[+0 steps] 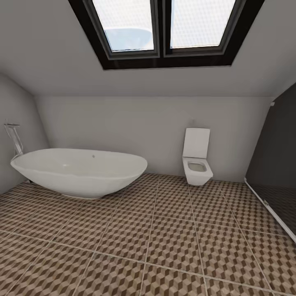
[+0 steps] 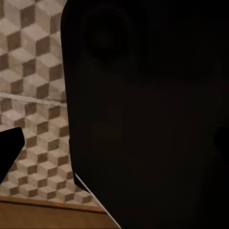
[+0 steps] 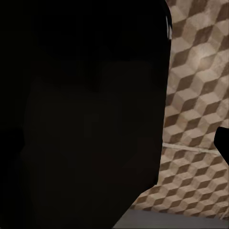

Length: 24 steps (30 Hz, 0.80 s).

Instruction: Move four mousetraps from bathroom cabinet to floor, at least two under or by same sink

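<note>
Through our left wrist camera a large dark body blocks most of the sight, and one black finger tip (image 2: 9, 148) pokes in at the edge; we cannot tell how wide that gripper stands. The right wrist camera is much the same: a black mass, a sliver of a dark finger (image 3: 223, 143) at the border, and again we cannot tell its opening. Past both dark shapes we see the bathroom floor (image 2: 33, 71), its cube-patterned tiles split by a pale grout line, with a strip of brown wood (image 2: 43, 214) at the edge of the left wrist picture.

From our head camera the same patterned tiles spread across the room. An oval white bathtub (image 1: 80, 170) sits on them at the left, a tall chrome tap (image 1: 15, 142) just beside its end. A white wall-hung toilet (image 1: 197, 162), lid raised, is against the far wall. A dark shower enclosure (image 1: 275, 164) stands at the right, and a black-framed skylight (image 1: 164, 31) is set in the sloping ceiling.
</note>
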### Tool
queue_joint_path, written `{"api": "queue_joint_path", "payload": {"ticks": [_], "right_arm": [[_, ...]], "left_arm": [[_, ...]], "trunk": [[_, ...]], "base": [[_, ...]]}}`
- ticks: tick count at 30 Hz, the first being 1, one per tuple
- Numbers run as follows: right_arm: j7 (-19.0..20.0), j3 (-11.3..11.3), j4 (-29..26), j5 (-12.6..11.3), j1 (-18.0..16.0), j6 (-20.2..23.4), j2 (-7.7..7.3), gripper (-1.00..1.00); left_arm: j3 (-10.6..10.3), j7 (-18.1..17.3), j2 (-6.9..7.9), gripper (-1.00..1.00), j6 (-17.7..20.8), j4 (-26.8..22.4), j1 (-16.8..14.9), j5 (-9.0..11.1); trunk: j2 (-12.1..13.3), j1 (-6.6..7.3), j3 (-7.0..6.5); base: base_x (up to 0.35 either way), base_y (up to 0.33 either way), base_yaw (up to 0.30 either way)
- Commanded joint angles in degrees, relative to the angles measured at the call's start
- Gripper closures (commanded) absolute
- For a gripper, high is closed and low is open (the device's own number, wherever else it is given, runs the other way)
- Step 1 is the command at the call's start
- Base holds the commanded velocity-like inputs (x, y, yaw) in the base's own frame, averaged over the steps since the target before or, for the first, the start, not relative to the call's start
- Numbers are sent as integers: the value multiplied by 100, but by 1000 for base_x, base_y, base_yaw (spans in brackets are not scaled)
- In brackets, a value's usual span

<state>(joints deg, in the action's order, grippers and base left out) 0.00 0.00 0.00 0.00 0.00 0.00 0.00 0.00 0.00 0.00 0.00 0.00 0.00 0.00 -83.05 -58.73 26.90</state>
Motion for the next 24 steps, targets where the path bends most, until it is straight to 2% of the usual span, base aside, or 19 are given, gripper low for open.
{"api": "queue_joint_path", "payload": {"ticks": [1,4,24], "right_arm": [[0,0,0,0,0,0,0,-100],[-8,-23,-15,-33,97,52,18,-100],[-9,-38,-17,-17,80,-68,18,-100]], "left_arm": [[0,0,0,-100,0,0,0,0],[79,-3,-9,-100,2,-70,44,17],[76,-7,17,-100,-25,-138,18,23]], "trunk": [[-3,0,3],[-3,0,3],[-3,0,3]], "base": [[0,0,0],[0,0,0],[0,0,0]]}}
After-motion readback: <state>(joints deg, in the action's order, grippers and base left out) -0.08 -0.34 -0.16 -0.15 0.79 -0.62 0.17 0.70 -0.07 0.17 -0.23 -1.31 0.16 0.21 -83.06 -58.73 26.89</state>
